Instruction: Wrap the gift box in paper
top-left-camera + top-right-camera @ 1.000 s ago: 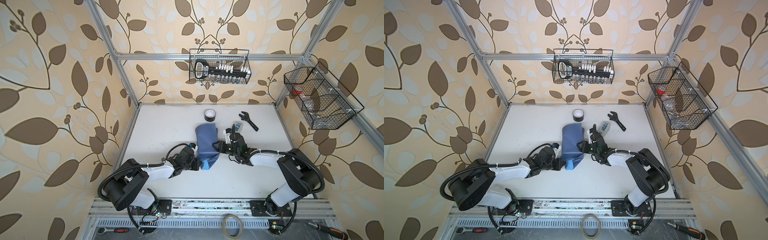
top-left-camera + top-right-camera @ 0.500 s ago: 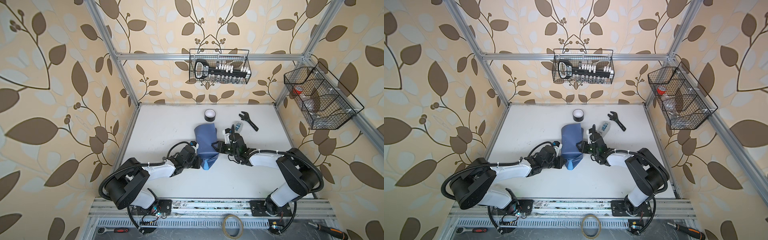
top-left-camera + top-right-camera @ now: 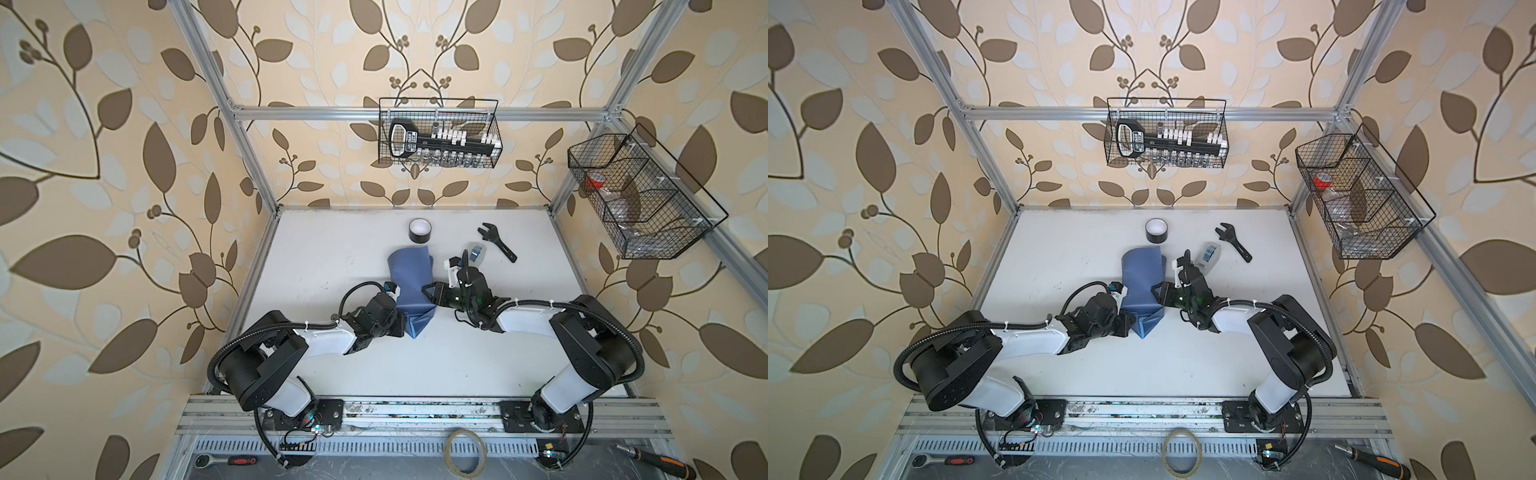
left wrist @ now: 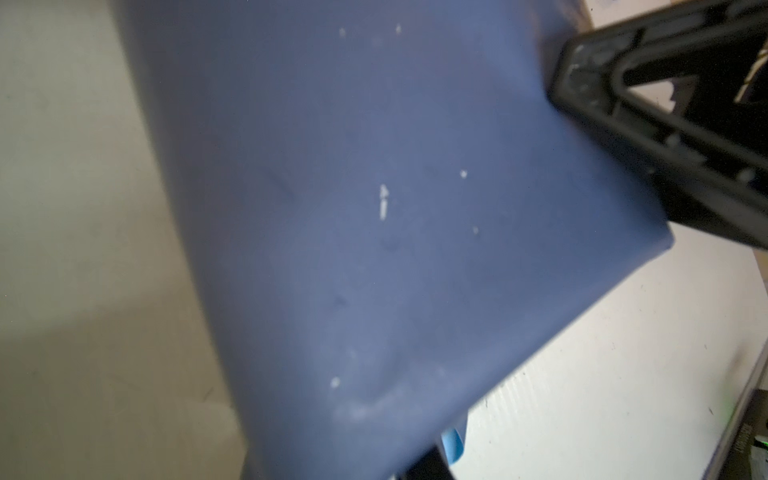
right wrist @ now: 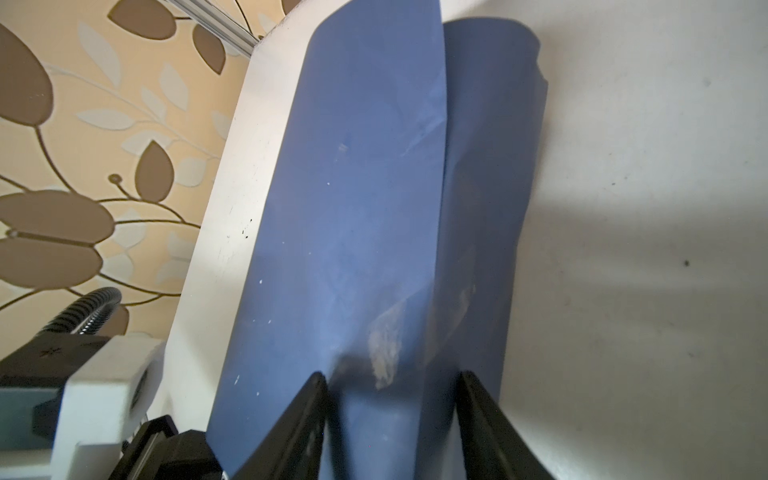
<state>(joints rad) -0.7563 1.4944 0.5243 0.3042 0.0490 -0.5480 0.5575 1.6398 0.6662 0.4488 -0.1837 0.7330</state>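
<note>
The paper (image 3: pixel 409 282) lies mid-table as a slate-blue bundle folded over itself, its near end creased to a point. The gift box is hidden under it. My right gripper (image 3: pixel 430 293) reaches in from the right. In the right wrist view its two black fingers (image 5: pixel 309 415) stand at the right edge of the wrapped bundle (image 5: pixel 353 208), pressed against it. My left gripper (image 3: pixel 402 322) sits against the bundle's near-left end. The paper (image 4: pixel 374 208) fills the left wrist view and hides those jaws; a sliver of light blue face (image 4: pixel 453 449) shows beside them.
A black tape roll (image 3: pixel 419 230) stands just behind the paper. A small clear case (image 3: pixel 477 252) and a black wrench (image 3: pixel 496 247) lie at the back right. Wire baskets hang on the back wall (image 3: pixel 438 133) and right wall (image 3: pixel 640 199).
My left gripper has edged slightly right, toward the paper's near end. The right gripper and the bundle have stayed put.
</note>
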